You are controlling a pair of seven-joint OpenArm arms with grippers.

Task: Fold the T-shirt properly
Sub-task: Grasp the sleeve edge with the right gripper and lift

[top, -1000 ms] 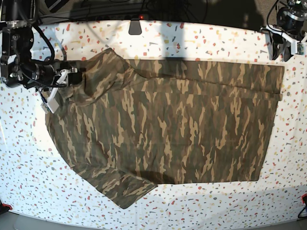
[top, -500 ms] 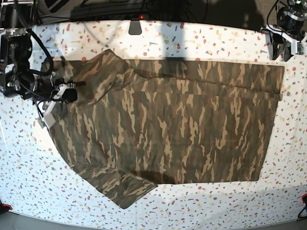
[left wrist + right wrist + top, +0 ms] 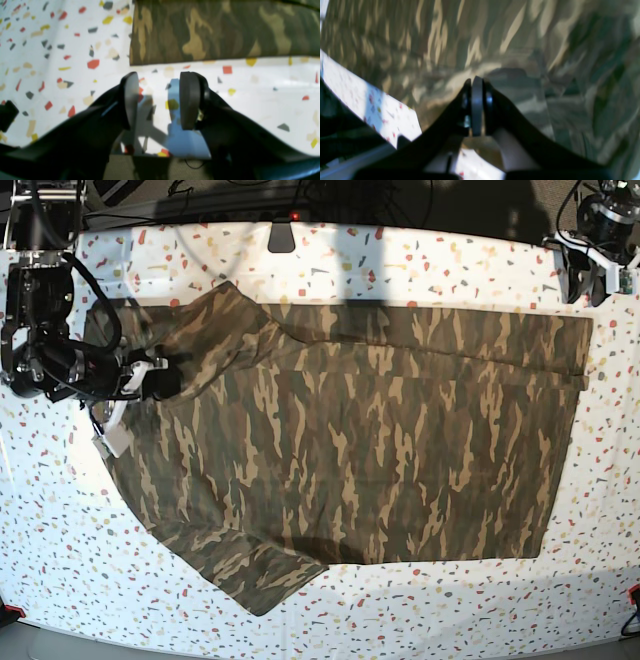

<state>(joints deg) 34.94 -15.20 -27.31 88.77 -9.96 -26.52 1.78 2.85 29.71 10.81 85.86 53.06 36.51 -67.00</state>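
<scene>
The camouflage T-shirt (image 3: 370, 440) lies spread flat across the speckled table, with its sleeves at the left of the base view. My right gripper (image 3: 168, 380) is at the shirt's left edge between the two sleeves. In the blurred right wrist view its pads (image 3: 477, 82) are pressed together in the air above the T-shirt (image 3: 520, 50) cloth. My left gripper (image 3: 158, 75) hovers open over bare table, just short of a straight corner of the T-shirt (image 3: 212, 32). Nothing is between its fingers. The left arm (image 3: 600, 225) is at the table's far right corner.
The speckled white table (image 3: 420, 610) shows on all sides of the shirt. A dark fixture (image 3: 282, 235) is at the middle of the back edge, with cables behind it. A small white piece (image 3: 110, 435) hangs below the right arm.
My right gripper stood open at the shirt's upper sleeve a second ago. It has since shut and moved toward the front and a little right, over the shirt's left edge. The left arm has not moved.
</scene>
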